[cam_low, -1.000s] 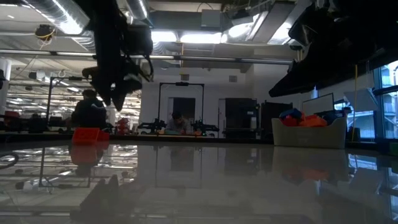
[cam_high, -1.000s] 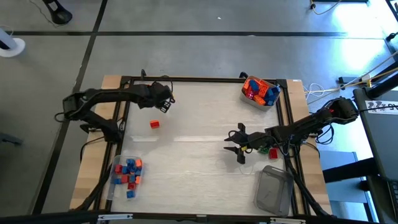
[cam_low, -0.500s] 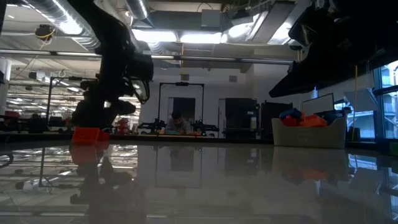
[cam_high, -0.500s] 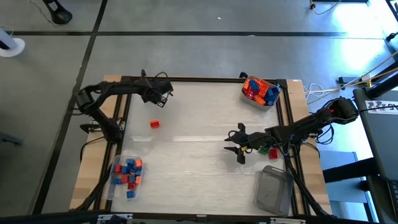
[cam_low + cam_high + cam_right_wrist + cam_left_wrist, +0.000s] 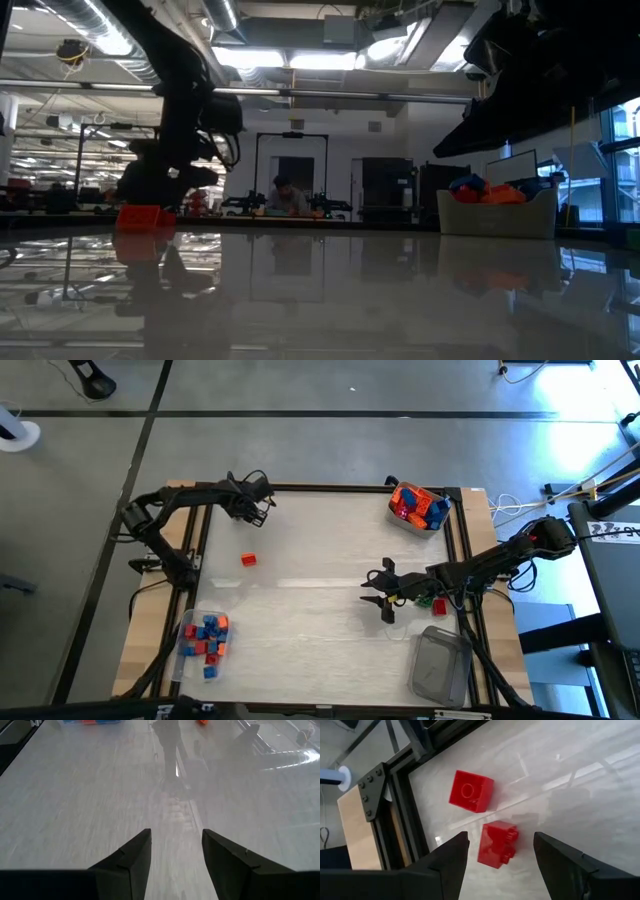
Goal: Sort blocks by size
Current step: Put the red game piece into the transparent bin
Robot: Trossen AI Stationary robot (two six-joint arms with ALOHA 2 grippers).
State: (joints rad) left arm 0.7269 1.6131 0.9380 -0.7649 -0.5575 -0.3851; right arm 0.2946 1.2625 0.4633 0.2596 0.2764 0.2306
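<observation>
Low view: glossy table (image 5: 400,300), person (image 5: 285,196) seated behind.

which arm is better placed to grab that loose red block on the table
Left, probably. The left gripper is open and near the red block on its side; the right gripper is farther off, across the table.

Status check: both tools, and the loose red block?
Left tool open, empty, at far left edge. Right tool open, empty, mid-table. Red block loose on table. Nothing in the way.
</observation>
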